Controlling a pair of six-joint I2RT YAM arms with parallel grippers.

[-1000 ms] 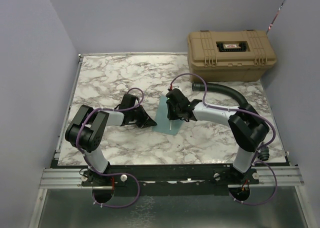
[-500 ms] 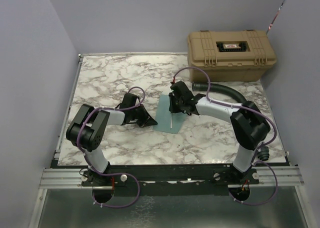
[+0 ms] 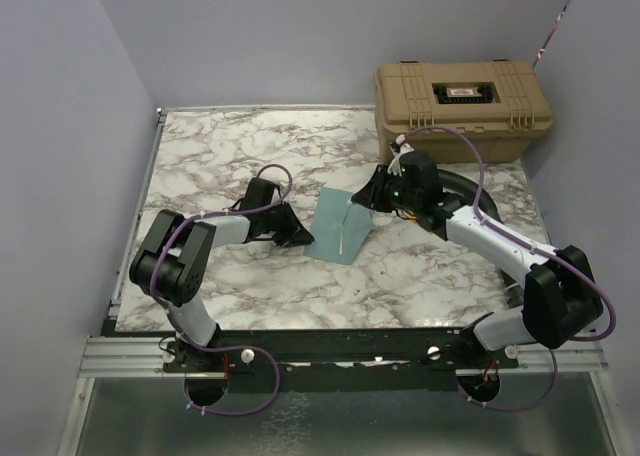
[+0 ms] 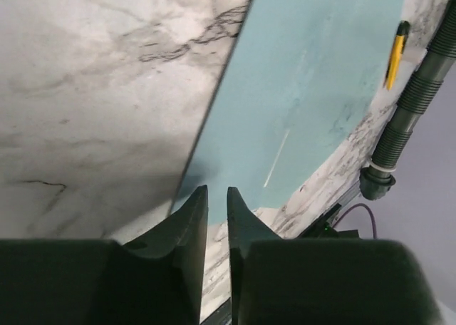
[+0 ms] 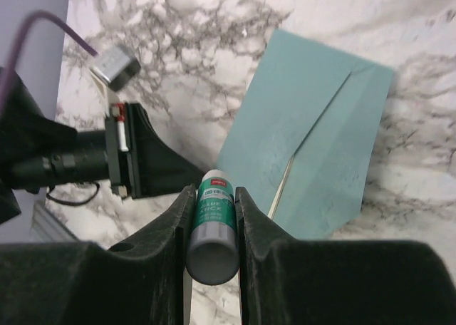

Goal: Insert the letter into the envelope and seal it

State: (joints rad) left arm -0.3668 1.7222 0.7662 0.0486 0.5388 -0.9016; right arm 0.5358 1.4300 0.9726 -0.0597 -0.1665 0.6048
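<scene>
So, starting nearest the arm bases: the left pincer (image 4: 216, 197) sits low on the marble counter (image 3: 230, 156), right at the near-left corner of the envelope (image 3: 330, 226). Its jaws are spread just a crack with nothing visibly between them. I can't tell from the wrist view whether the tips actually touch the paper.

The teal envelope lies flat about mid-counter, between the two pincers and turned a bit off square. Its pointed flap looks open, spread out to the right of the body. A thin pale line runs along part of the seam, and I can't tell whether that's the letter, which I can't otherwise make out.

A bit further back, the right pincer (image 5: 212, 197) hovers by the envelope's far-right edge, pinching a glue stick (image 5: 212, 229) with a green-and-white label, its round end facing the wrist camera.

Behind that arm there's a black ribbed hose (image 4: 420, 90) curving across the counter. A tan hard case (image 3: 462, 96) sits at the far right corner.
</scene>
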